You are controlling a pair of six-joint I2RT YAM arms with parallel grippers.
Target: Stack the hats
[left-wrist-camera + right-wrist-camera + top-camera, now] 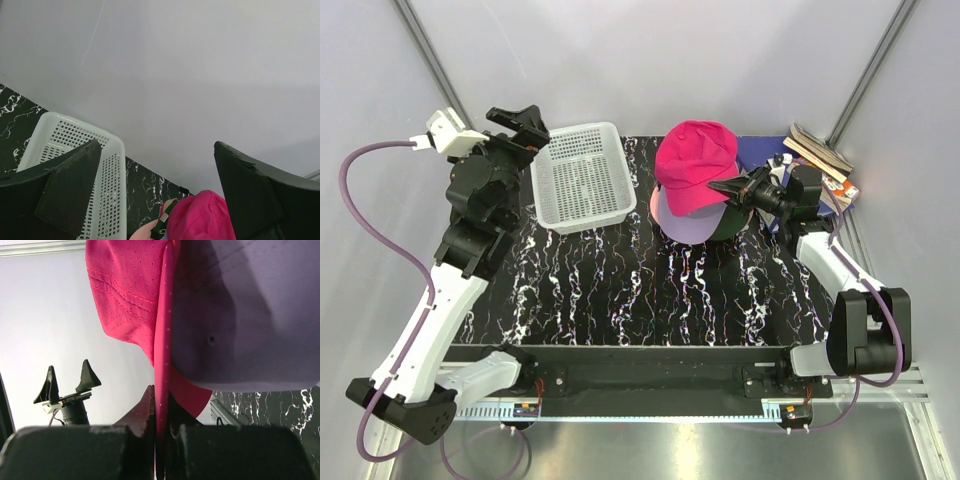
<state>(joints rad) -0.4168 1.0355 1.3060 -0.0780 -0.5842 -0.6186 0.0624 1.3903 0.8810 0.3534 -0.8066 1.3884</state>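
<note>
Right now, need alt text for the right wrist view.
The right claw is shut on the edge of a magenta hat, which rises edge-on above it beside a lavender hat. Far left, the left claw stands open; black marbled table at lower right.

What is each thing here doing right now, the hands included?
magenta hat, over the other hats, its edge pinched
lavender hat, lying under the magenta one
basket, upright, nothing inside
left hand, open, holding nothing
right hand, shut on magenta hat's edge
</note>
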